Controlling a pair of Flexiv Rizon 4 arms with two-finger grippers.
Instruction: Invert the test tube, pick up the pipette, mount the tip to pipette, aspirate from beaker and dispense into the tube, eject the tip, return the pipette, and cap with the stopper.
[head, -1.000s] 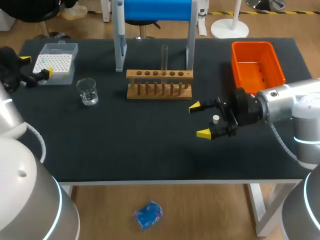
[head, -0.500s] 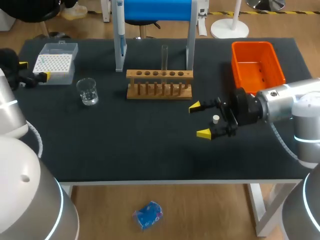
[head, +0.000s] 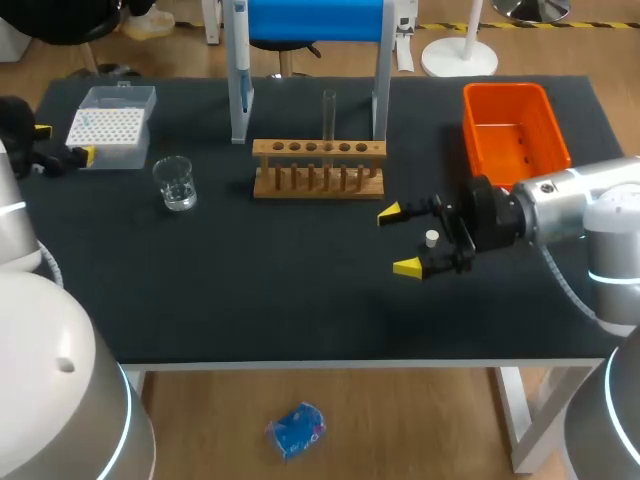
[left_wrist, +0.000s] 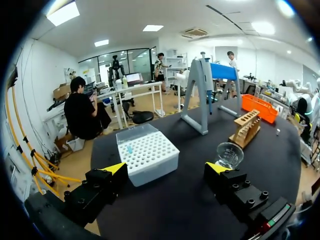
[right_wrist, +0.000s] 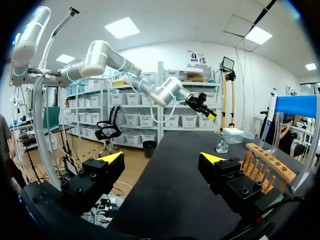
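A clear test tube stands upright in the wooden rack at mid-table. The pipette hangs on the blue-topped stand behind the rack. A glass beaker sits left of the rack, beside the white tip box. My left gripper is open at the far left edge, its fingers facing the tip box and beaker. My right gripper is open in front of the rack, empty. A small white stopper lies on the table in the gap between its fingers, touching neither.
An orange bin stands at the back right, behind my right arm. From the right wrist the rack lies beside the right gripper, with the beaker and my left arm's gripper far ahead.
My left gripper has drawn back a little toward the table's left edge, away from the tip box. The right arm and all objects stay put.
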